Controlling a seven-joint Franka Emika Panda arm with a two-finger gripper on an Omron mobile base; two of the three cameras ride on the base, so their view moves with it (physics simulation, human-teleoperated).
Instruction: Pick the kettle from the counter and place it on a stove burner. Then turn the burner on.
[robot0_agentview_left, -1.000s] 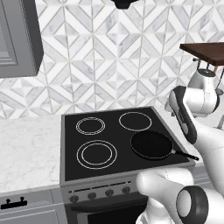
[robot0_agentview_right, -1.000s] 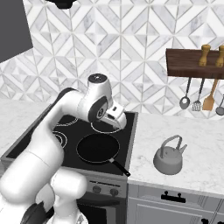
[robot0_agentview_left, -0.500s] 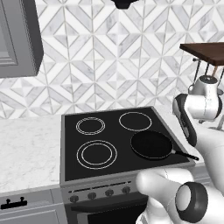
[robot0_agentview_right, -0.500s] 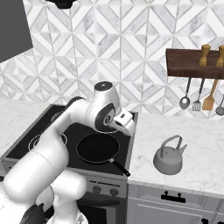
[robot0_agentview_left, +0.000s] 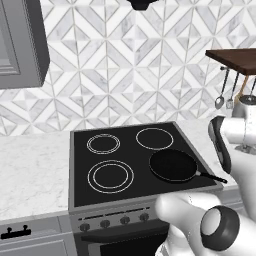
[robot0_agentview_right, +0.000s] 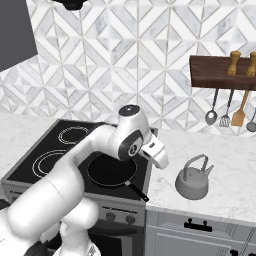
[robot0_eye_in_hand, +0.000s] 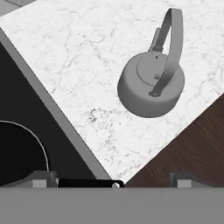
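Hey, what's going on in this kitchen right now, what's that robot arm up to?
The white arm is reaching from the stove toward the kettle, which sits upright on the marble counter to the right of the cooktop. The gripper is open, holds nothing and is not touching the kettle. A black frying pan occupies the front right burner, and the largest double-ring burner at the front left has nothing on it.

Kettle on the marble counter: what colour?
Plain pale grey metal kettle, no pattern; clearest in the hand view.
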